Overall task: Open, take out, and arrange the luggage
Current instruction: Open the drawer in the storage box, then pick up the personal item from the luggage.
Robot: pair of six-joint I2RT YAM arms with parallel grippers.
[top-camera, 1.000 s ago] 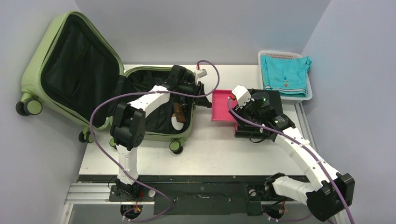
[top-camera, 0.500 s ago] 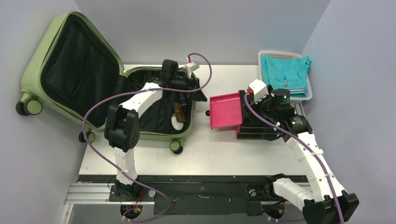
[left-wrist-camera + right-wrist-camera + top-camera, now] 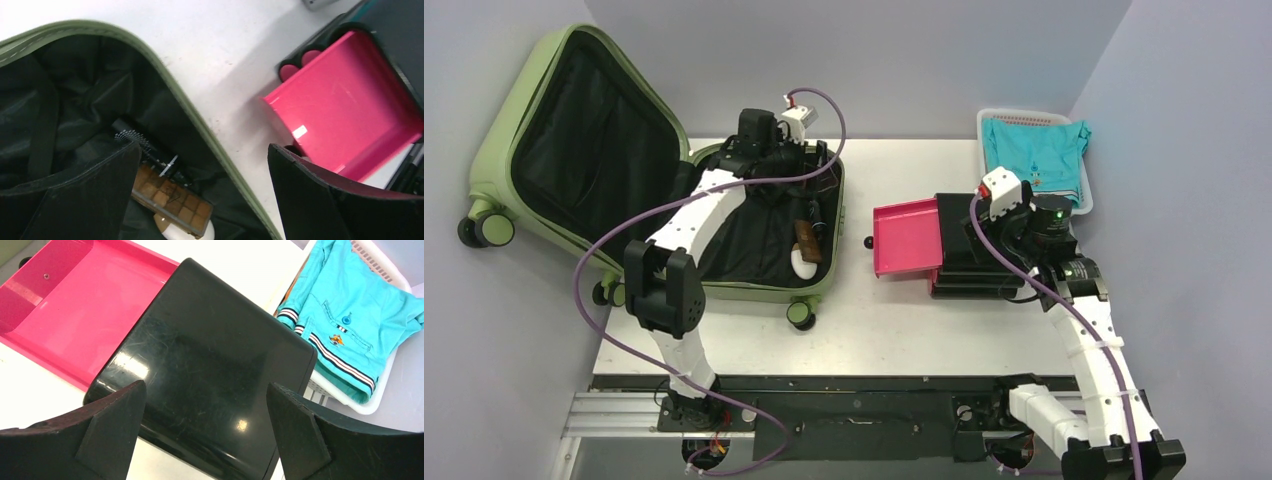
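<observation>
The olive-green luggage (image 3: pixel 574 55) lies open, its lid leaning on the left wall and its base (image 3: pixel 819 290) on the table. In its black lining lie a brown palette (image 3: pixel 805 240) (image 3: pixel 170 200), a white rounded thing (image 3: pixel 802 264) and a black hairbrush (image 3: pixel 137 140). My left gripper (image 3: pixel 819 165) (image 3: pixel 202 147) hangs open over the far right of the base, the green rim (image 3: pixel 200 115) between its fingers, holding nothing. My right gripper (image 3: pixel 1024 240) (image 3: pixel 205 385) stands wide open above the black case (image 3: pixel 210 355), not touching it.
The black case (image 3: pixel 969 255) has a pink drawer (image 3: pixel 909 238) (image 3: pixel 345 110) sticking out to the left, with a small black knob (image 3: pixel 867 242) beside it. A white basket (image 3: pixel 1079 205) (image 3: pixel 385 395) with a teal shirt (image 3: pixel 1034 150) (image 3: pixel 360 325) stands at the back right.
My left gripper has opened and drawn back left from the pink drawer to above the luggage. The right arm has pulled back to the right. The black case shifted slightly right early on.
</observation>
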